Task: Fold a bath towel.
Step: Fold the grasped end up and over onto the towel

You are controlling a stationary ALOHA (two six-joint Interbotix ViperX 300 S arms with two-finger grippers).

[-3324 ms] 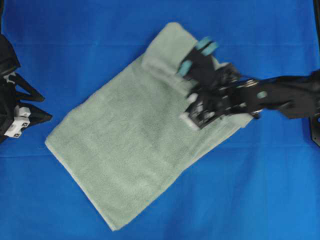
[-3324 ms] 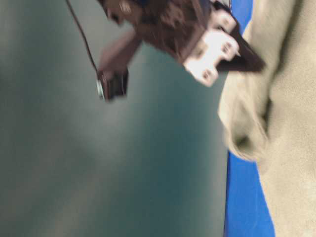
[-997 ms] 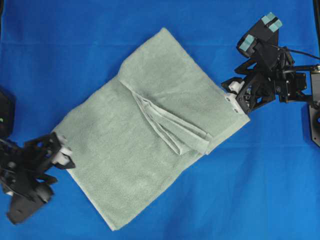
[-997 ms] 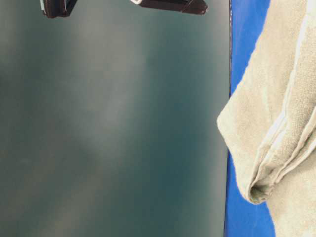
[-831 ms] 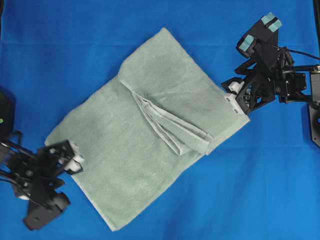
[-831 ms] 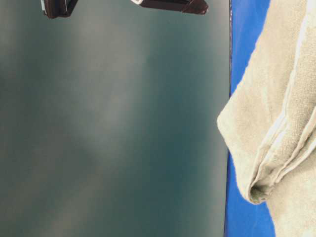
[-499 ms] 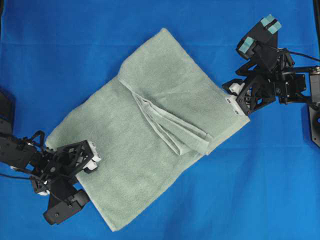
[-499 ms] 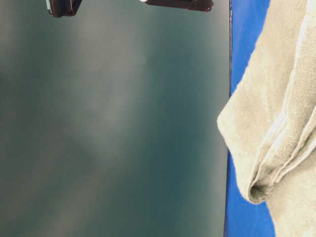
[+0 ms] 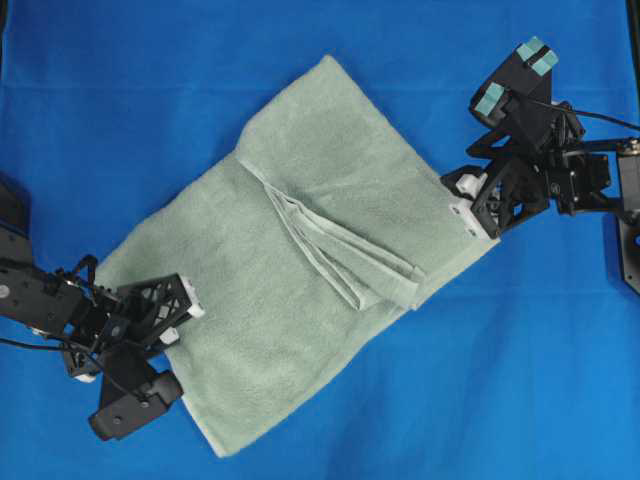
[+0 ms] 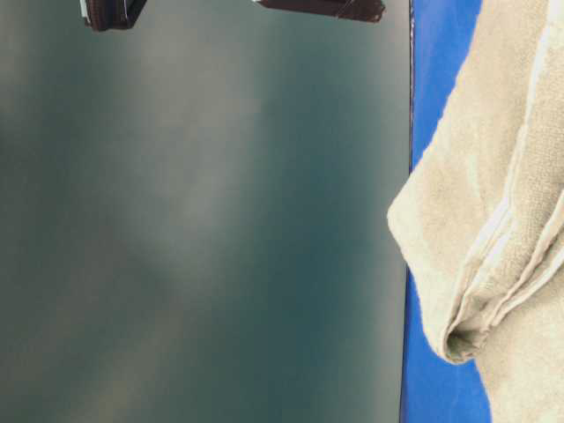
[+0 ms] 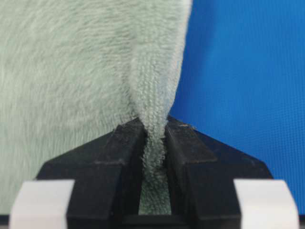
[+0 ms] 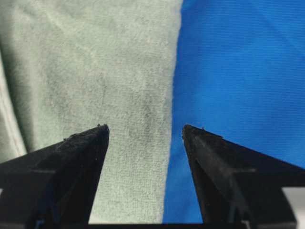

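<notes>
Two black grippers were working on one big sage-green bath towel (image 9: 300, 250), which lay diagonally across the blue cloth surface (image 9: 120, 100), running from upper middle down to lower left in the overhead view. A flap of it was already folded over near the middle, leaving a stack of paler hemmed edges (image 9: 340, 260) slanting toward the towel's right corner. The left gripper (image 9: 185, 318) sat at the lower-left edge of the towel, and the left wrist view was pretty clear about it: the two black fingers (image 11: 119, 152) were pinched tight on a raised ridge of terry cloth (image 11: 155, 109), with the towel bunching up between them and blue surface off to the right. So that one had a proper hold of the towel's edge. The right gripper (image 9: 462, 200) was over at the towel's right edge, near the corner, with its jaws standing wide apart. In its wrist view the left finger (image 12: 71, 167) was over the towel and the right finger (image 12: 224, 167) over the blue cloth, the towel's edge running between them, nothing pinched. The table-level view was mostly a blurry dark green-grey wall (image 10: 203, 229), with a rolled fold of the towel (image 10: 476, 264) close up on the right and a sliver of blue beside it.
</notes>
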